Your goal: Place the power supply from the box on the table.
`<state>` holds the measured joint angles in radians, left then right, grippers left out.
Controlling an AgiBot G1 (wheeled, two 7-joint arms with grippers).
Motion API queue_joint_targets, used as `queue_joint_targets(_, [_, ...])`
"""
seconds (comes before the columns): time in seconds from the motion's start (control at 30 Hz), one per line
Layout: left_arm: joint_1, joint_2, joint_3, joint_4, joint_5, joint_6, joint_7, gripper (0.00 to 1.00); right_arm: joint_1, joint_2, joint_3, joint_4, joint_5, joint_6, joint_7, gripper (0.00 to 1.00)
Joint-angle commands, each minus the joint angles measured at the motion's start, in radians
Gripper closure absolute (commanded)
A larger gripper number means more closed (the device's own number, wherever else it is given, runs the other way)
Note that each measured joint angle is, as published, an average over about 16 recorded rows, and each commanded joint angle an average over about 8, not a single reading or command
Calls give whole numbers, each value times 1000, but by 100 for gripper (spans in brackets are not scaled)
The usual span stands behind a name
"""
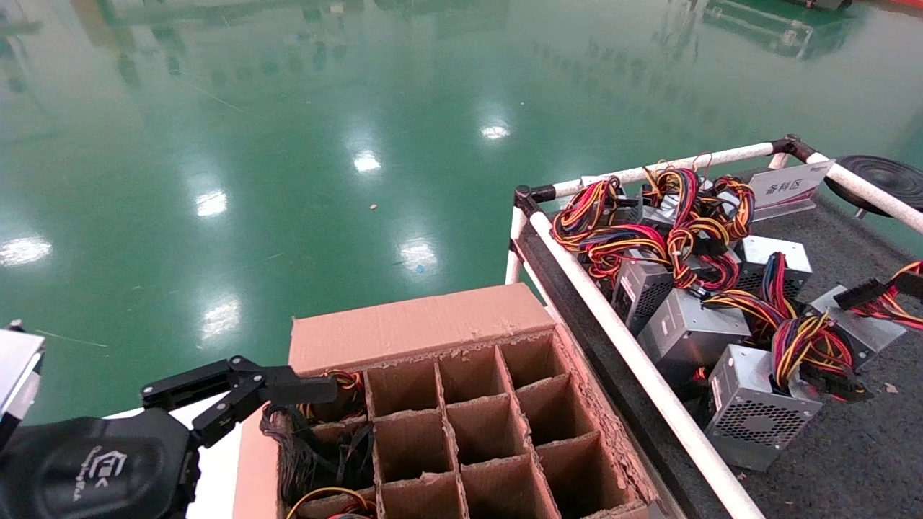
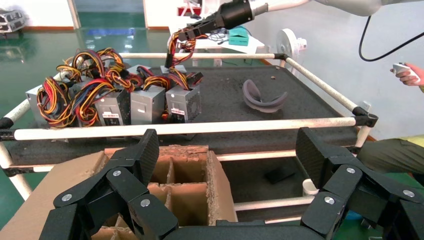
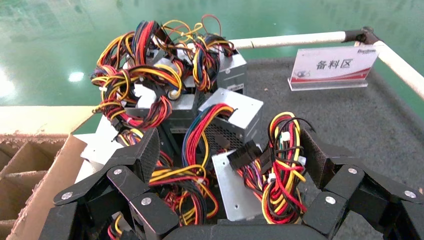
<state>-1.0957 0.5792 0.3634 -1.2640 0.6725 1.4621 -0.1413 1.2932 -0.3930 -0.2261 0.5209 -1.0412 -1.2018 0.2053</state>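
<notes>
The left pincer (image 1: 288, 382) is hovering at the far-left corner of the brown cardboard box (image 1: 461, 425) with ragged grid dividers, its black fingers (image 2: 142, 160) spread wide and holding nothing; tangled dark and yellow wires are lying in the cells just beneath it, while the other cells in view are showing bare cardboard. The right pincer (image 3: 227, 155) is hanging over the dark grey speckled worktop (image 1: 851, 447) edged by white tube rails, its fingers also spread wide, with a small silver-grey metal power supply (image 3: 235, 187) and its red, yellow and black wire bundle lying between them; whether the pads are touching it cannot be told. Other silver-grey units (image 1: 689, 335) with similar wire bundles are sitting clustered on the worktop near the rail beside the box. A white placard (image 3: 332, 67) with red trim is standing at the worktop's far corner.
</notes>
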Motion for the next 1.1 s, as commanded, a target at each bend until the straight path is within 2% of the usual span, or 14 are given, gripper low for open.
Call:
queue_joint_targets(0.03, [0, 0, 0, 0, 0, 0, 0, 0, 12, -2, -4, 10, -7, 4, 9, 0])
queue_joint_targets(0.73, [0, 0, 0, 0, 0, 0, 0, 0, 64, 0, -22, 29, -31, -14, 48, 0])
queue_joint_targets(1.1, [0, 0, 0, 0, 0, 0, 0, 0, 22, -34, -28, 139, 19, -56, 39, 0])
